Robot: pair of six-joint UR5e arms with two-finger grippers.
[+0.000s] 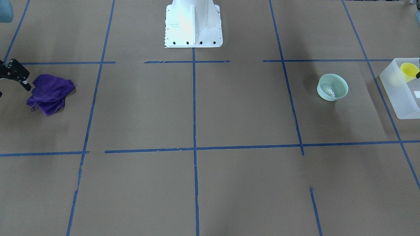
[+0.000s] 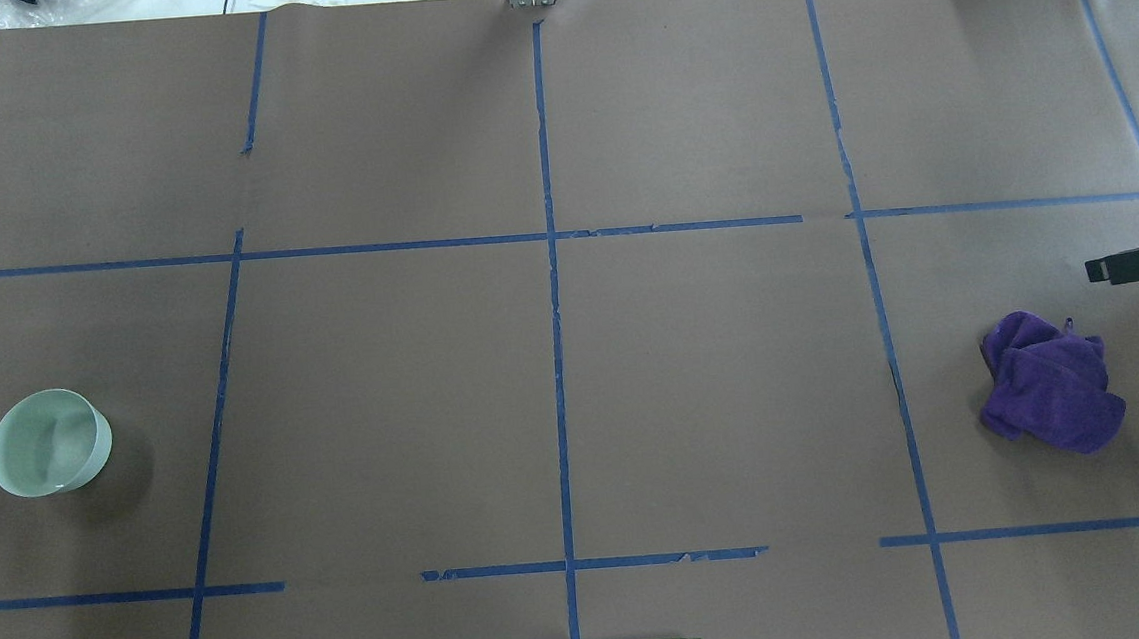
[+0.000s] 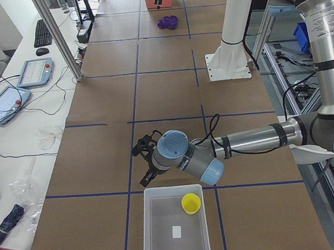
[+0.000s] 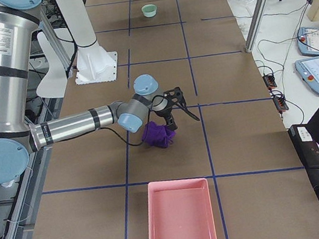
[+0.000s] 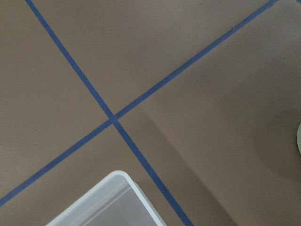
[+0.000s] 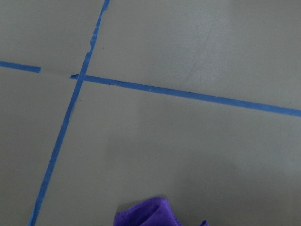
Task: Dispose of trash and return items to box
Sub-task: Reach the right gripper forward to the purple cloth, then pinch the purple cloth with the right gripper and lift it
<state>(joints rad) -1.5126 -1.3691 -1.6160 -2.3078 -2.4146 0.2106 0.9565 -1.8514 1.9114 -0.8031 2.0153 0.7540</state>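
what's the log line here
yellow plastic cup in frosted white bin; mint-green round bowl on table; right gripper open by purple cloth; left gripper unclear

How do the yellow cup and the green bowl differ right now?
The yellow cup sits inside the box; the green bowl stands outside it on the table. The cup is narrower and tapered; the bowl is wider and rounder. Both are upright, open side up.

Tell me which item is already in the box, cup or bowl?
The yellow cup, inside the translucent box; the mint-green bowl sits outside it.
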